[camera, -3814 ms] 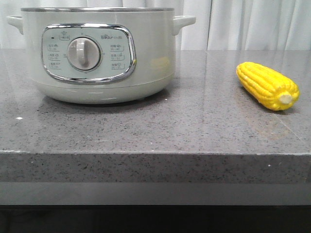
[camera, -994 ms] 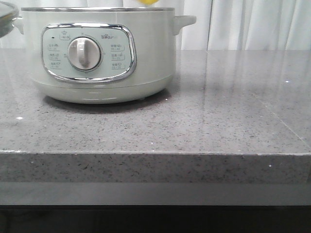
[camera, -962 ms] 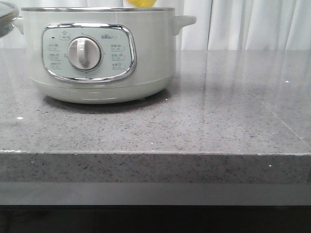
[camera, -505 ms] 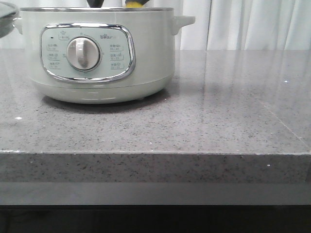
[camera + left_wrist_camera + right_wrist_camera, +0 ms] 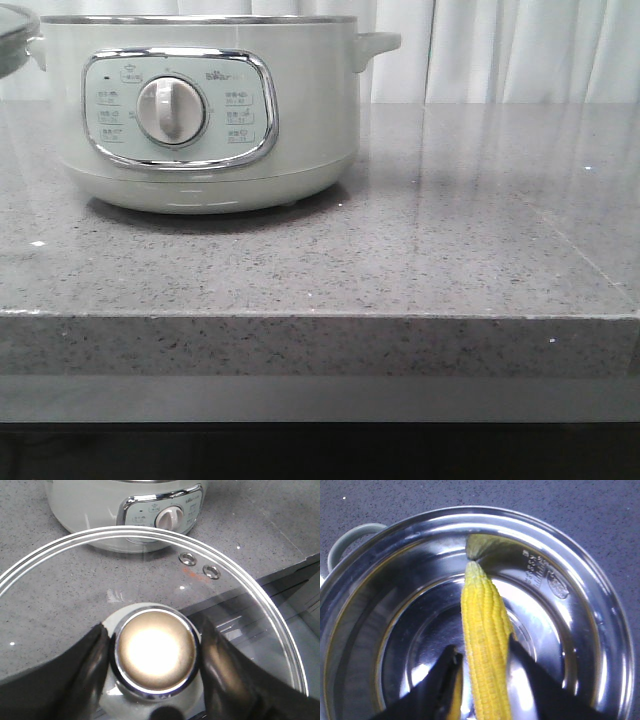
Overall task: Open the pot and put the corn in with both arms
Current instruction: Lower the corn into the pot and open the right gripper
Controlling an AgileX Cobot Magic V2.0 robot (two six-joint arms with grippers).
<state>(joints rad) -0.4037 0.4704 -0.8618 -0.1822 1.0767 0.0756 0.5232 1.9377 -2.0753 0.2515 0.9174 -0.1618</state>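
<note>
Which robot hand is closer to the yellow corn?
Right. The right end effector is above the bright yellow corn cob; the left end effector holds the round glass lid.

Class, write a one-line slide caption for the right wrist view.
Right gripper has released the corn inside the open pot, tip toward the far wall.

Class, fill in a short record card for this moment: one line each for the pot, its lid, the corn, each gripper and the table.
pot: uncovered, standing on the table
lid: glass, off the pot, held by its knob
corn: inside the pot's metal bowl, tip at the wall
left gripper: fingers either side of the lid knob
right gripper: above the pot, empty, corn released
table: grey speckled stone
</note>
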